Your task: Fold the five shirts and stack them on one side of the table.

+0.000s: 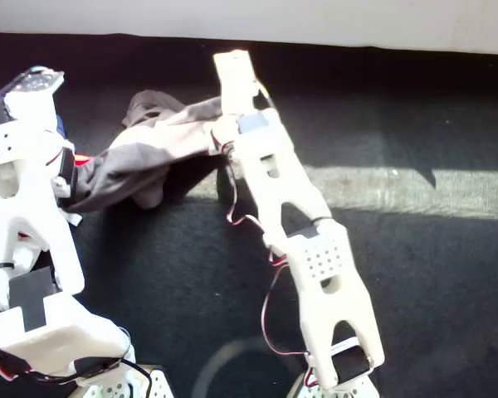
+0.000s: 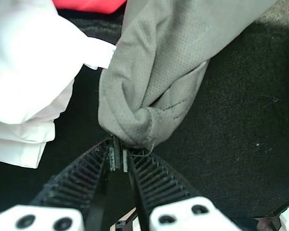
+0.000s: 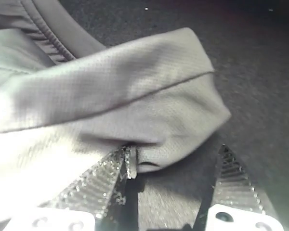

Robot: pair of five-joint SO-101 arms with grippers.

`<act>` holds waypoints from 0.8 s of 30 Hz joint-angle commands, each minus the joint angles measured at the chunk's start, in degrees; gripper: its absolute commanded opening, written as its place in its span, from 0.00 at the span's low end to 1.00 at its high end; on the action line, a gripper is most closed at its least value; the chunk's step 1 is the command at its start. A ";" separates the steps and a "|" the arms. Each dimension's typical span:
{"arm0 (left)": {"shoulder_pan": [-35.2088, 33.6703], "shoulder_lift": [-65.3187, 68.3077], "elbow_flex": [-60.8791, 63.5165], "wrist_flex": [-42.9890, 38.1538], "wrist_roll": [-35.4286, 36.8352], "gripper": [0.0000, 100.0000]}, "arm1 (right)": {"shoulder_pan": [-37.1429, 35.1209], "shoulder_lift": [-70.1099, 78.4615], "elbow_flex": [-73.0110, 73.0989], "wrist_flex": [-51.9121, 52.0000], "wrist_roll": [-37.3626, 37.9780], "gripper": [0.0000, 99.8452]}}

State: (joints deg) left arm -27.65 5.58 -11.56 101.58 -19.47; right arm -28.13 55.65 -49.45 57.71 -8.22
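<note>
Shirt [image 2: 154, 72] pinched tight in left hand [image 2: 118, 150], lying against wide-spread right hand [image 3: 177, 154]

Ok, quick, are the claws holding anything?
Left gripper: shut on the grey shirt.
Right gripper: open, with the shirt's edge between its fingers.

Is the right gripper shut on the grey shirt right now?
No, the right gripper stands open in its wrist view, the grey shirt resting against one finger only.

no readable text, no labels, no numbers
</note>
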 commanded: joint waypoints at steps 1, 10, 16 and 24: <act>-0.75 -2.86 2.15 0.44 -0.44 0.01 | -0.66 3.91 -8.84 1.45 -0.26 0.14; -0.48 -2.95 3.91 -3.87 -0.44 0.01 | 1.98 7.78 -23.78 17.80 6.95 0.01; 1.10 -3.38 3.91 -11.52 -0.09 0.01 | 8.13 7.78 -41.54 33.71 9.32 0.01; 14.02 -3.74 -4.97 -11.78 -0.09 0.01 | 18.15 0.84 -51.12 43.30 17.85 0.01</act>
State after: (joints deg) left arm -18.59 5.58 -9.71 89.71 -19.47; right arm -14.86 64.00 -94.02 99.74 8.31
